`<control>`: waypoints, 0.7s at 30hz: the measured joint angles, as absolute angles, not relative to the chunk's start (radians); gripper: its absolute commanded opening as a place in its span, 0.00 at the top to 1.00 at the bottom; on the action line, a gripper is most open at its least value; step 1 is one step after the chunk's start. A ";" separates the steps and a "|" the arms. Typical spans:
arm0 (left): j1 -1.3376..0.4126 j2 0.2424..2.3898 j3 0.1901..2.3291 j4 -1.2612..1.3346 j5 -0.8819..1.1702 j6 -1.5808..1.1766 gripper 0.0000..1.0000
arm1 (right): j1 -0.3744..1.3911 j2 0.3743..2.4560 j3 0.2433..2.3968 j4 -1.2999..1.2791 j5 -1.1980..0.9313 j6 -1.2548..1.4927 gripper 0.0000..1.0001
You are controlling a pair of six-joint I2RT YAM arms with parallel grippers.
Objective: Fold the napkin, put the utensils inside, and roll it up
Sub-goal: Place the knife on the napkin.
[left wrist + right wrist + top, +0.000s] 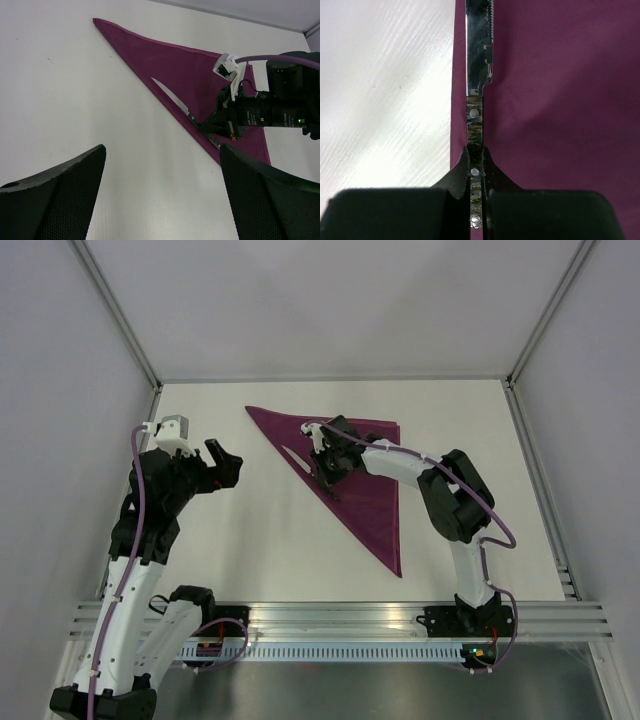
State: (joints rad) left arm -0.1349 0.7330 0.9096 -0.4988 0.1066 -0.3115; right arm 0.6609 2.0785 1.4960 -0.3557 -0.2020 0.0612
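- No readable text, brand, number or sign in any view.
- Small pale markings (257, 119) on the right arm's wrist housing (280, 112): too small to make out.
- Tiny marks on the blade of the knife (479, 75): stamp or glint, can't tell.

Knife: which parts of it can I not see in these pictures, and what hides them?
- Right wrist view: the top edge cuts off the tip of the knife; fingers of the right gripper partly cover the lower handle.
- Top external view: the right gripper hides part of the handle; the blade and the handle's lower end show.
- Left wrist view: the right gripper covers part of the handle.
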 measured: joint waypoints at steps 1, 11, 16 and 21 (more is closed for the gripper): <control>-0.135 0.733 0.910 -0.499 0.107 -0.311 0.02 | 0.665 2.085 1.496 -0.352 -0.200 0.064 1.00; -0.135 0.733 0.910 -0.499 0.107 -0.311 0.02 | 0.671 2.123 1.506 -0.335 -0.176 0.094 1.00; -0.135 0.733 0.910 -0.499 0.107 -0.311 0.02 | 0.672 2.127 1.506 -0.332 -0.173 0.102 0.99; -0.135 0.733 0.910 -0.499 0.107 -0.311 0.02 | 0.674 2.130 1.509 -0.334 -0.171 0.097 0.99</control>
